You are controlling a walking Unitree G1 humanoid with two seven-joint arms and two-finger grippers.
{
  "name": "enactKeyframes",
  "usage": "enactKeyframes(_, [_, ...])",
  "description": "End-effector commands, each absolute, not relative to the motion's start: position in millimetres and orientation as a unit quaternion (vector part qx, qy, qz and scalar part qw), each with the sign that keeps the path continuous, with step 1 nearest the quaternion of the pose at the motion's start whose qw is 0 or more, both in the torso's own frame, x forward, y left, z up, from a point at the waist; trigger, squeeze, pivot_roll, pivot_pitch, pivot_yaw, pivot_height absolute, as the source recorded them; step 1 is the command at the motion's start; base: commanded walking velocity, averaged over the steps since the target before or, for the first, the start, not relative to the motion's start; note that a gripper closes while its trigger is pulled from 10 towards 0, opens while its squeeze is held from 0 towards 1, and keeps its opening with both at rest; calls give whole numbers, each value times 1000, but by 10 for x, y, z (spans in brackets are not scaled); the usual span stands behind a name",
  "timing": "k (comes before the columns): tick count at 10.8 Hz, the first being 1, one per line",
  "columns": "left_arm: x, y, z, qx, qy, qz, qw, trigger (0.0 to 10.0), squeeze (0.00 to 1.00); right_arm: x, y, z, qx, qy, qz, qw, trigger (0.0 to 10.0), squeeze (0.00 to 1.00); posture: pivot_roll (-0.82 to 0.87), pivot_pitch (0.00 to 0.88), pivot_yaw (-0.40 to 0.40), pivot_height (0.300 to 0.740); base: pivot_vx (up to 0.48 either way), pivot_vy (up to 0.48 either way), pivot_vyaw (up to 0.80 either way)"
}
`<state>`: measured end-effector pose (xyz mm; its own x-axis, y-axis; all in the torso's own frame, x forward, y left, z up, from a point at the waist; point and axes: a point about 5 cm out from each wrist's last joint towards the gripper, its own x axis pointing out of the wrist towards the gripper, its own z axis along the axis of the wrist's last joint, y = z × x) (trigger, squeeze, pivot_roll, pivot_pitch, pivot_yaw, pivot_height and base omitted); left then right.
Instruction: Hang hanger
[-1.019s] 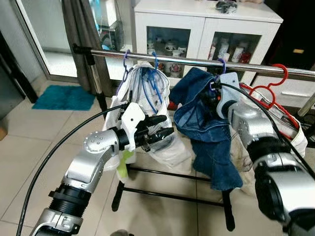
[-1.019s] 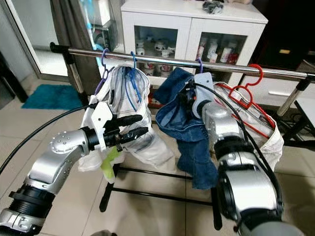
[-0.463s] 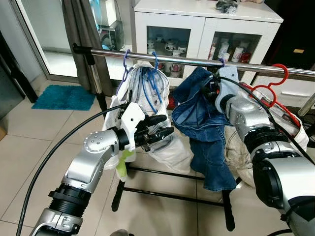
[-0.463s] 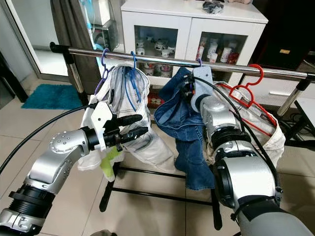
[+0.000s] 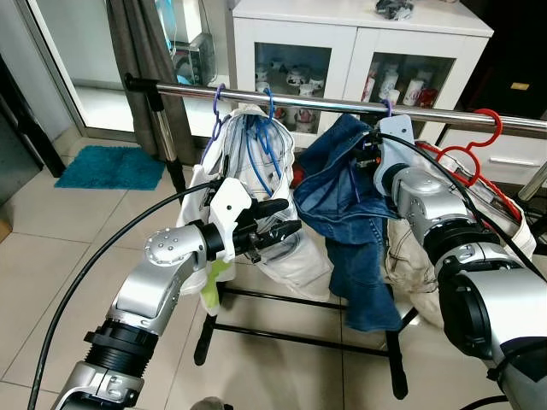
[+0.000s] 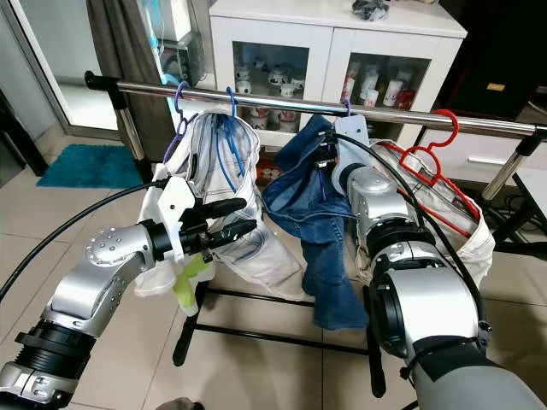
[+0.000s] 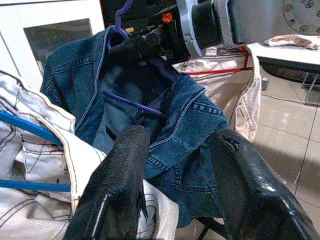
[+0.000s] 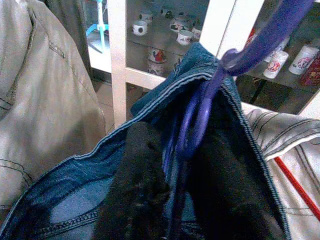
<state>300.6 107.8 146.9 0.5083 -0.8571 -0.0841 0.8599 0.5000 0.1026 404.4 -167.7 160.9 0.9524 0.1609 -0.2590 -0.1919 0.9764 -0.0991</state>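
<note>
The right gripper [image 8: 172, 200] is closed on the purple hanger [image 8: 200, 117], with its two black fingers [image 8: 137, 190] on both sides of the hanger's neck, just under the hook. In the head views this gripper sits at the upper centre of the frame, close below the metal rail [image 5: 299, 100]. The hook of the purple hanger reaches up to the rail, but I cannot tell if it already rests on it. A pair of blue jeans [image 5: 355, 222] hangs from this hanger and falls down in the middle of the frame.

The left gripper [image 5: 273, 231] is in the centre left of the frame, held in front of a white garment [image 5: 256, 188]. Its fingers [image 7: 120, 185] are spread apart and hold nothing; they point toward the jeans.

The white garment hangs on blue hangers [image 5: 269, 107] at the left part of the rail. At the right part of the rail there is a red hanger [image 5: 479, 141] with a beige garment [image 5: 410, 265]. Behind the rail stands a white cabinet [image 5: 342, 34] with glass doors and cups inside. In the left of the frame a teal mat [image 5: 111, 168] lies on the tiled floor [image 5: 51, 256].
</note>
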Motion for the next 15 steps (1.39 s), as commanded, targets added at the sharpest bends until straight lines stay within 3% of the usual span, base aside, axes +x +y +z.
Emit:
enactKeyframes(1, [3034,1086,1521,78,3,-493,866,10000,0,4070,-1691,1680,-60,118,85,988,0,0,-3,0,-13,740,0,0,0])
enactKeyframes(9, [3023,1091,1522,78,-2,-482,872,10000,0,4073,-1688,1734,-47,76,82,993,0,0,-3,0,-16,740,0,0,0])
enactKeyframes(12, [3093,1249,1413,94,29,-383,918,10000,0,3986,-1785,1717,-26,31,95,995,0,0,-10,0,-9,740,0,0,0])
enactKeyframes(13, [3073,1313,1424,81,6,-341,936,10000,0,3857,-1800,1634,-15,22,106,994,0,0,-19,0,-2,740,0,0,0])
enactKeyframes(15, [3012,1342,1389,75,13,-316,946,10000,0,3562,-1776,1497,8,18,110,994,0,0,-25,0,-7,740,0,0,0])
